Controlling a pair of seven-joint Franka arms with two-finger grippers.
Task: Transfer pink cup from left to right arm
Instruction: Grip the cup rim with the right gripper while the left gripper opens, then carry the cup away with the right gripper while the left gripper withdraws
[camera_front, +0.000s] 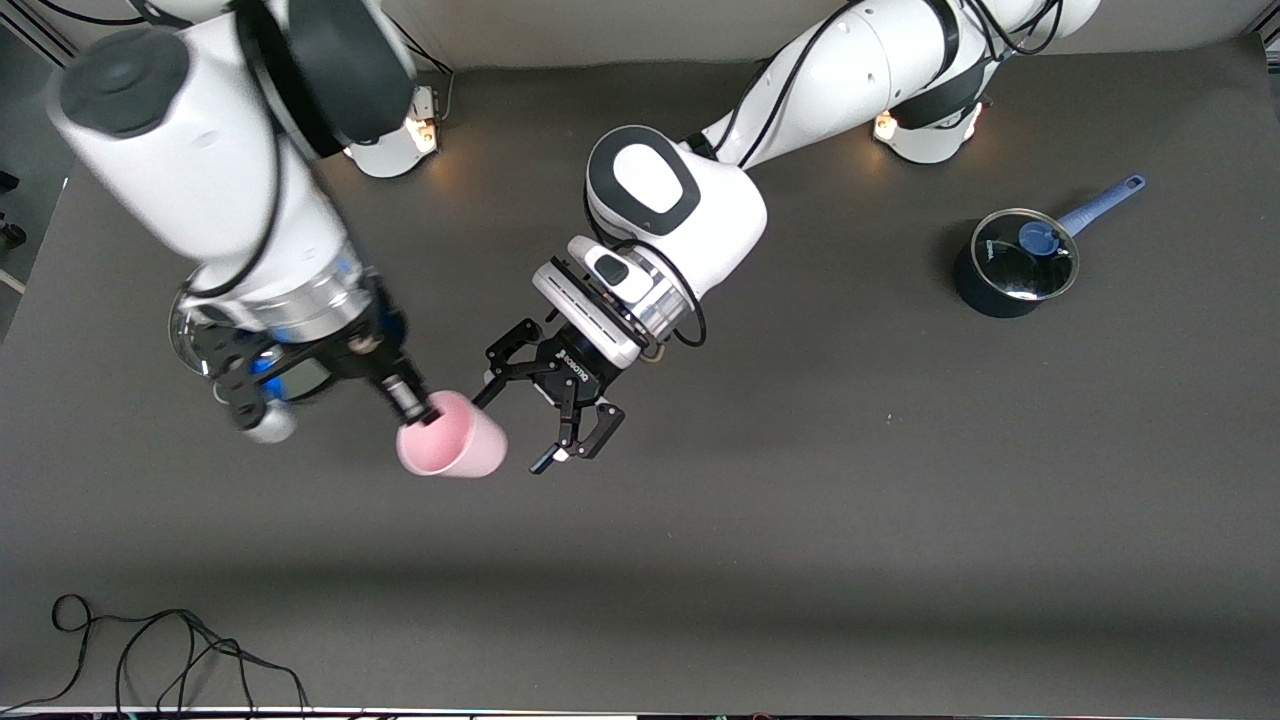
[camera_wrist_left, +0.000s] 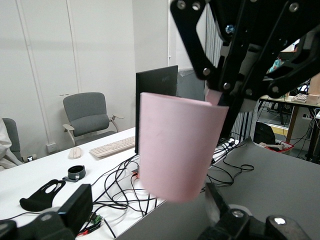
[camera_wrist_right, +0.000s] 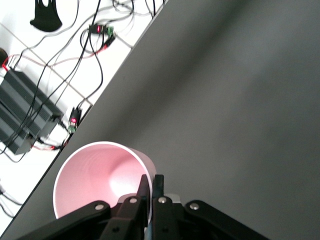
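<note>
The pink cup (camera_front: 455, 445) hangs tilted above the middle of the table. My right gripper (camera_front: 418, 408) is shut on its rim, one finger inside the mouth and one outside. In the right wrist view the thin closed fingers (camera_wrist_right: 159, 186) pinch the rim of the pink cup (camera_wrist_right: 95, 175). My left gripper (camera_front: 513, 432) is open, its fingers spread on either side of the cup's base and clear of it. The left wrist view shows the pink cup (camera_wrist_left: 175, 145) between my spread fingers (camera_wrist_left: 216, 204), with the right gripper (camera_wrist_left: 218, 96) gripping its rim from above.
A dark blue saucepan (camera_front: 1012, 265) with a glass lid and blue handle stands toward the left arm's base. Another lidded pot (camera_front: 190, 340) sits partly hidden under the right arm. Black cables (camera_front: 150, 650) lie along the table edge nearest the front camera.
</note>
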